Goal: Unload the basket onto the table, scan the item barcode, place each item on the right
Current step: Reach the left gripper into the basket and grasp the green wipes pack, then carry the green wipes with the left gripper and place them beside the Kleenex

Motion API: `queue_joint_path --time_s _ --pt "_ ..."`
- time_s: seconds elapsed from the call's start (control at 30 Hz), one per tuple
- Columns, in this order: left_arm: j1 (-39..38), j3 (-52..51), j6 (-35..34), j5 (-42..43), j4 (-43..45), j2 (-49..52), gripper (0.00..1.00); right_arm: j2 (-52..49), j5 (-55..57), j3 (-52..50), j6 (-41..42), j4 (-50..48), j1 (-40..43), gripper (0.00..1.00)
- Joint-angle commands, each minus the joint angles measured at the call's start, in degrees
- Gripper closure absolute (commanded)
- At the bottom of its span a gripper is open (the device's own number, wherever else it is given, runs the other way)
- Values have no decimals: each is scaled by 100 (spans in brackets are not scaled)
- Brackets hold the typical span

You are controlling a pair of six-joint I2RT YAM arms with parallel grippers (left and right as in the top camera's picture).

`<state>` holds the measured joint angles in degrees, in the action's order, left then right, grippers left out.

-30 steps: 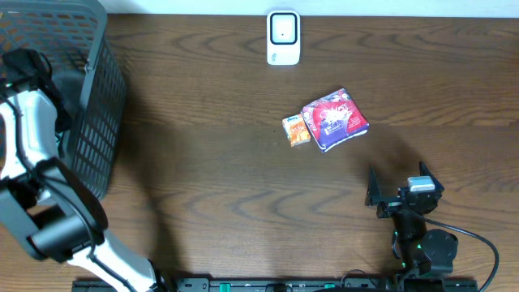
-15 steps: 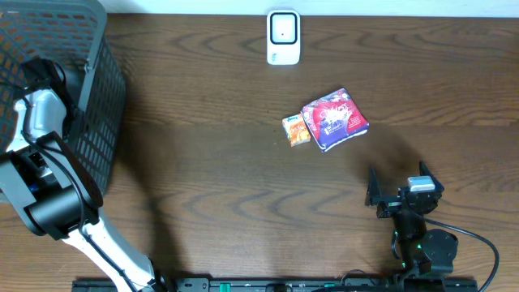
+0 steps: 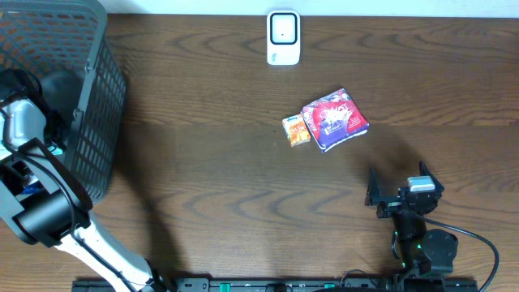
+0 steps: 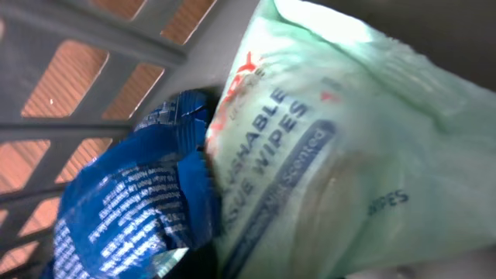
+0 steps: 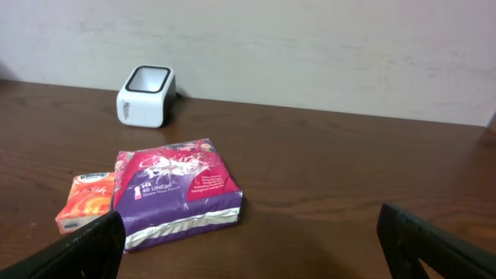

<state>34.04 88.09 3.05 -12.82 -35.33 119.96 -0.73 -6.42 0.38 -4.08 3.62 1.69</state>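
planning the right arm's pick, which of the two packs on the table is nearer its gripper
The larger purple pack; the small orange pack lies beyond it from the right gripper.

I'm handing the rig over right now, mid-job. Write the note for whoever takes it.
Left pincer: down in the basket, close over a wipes pack and a blue packet; grip not visible.
Right pincer: open, empty, parked front right.
Scanner at the far edge; purple pack and orange box lie before it.
Done: nothing at the scanner now.
Left: lift a basket item, show its barcode.
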Motion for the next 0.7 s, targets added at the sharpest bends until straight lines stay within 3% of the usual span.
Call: queue_joint_path --time_s 0.0,0.1,0.2,0.47,0.67 --pt "-4 -173 -87 474 -118 157 92 24 -31 -2 -72 24 20 1" --pt "-37 -166 -280 608 -166 -146 92 24 -31 -2 -72 24 20 1" --pt "-76 -105 -398 1314 -162 -684 93 24 -33 -2 -72 24 20 1" --pt "-114 -85 -2243 3480 184 -2745 93 24 -31 -2 -72 24 20 1" --pt "-719 -85 -3014 3794 221 -4048 93 24 -31 -2 -72 24 20 1"
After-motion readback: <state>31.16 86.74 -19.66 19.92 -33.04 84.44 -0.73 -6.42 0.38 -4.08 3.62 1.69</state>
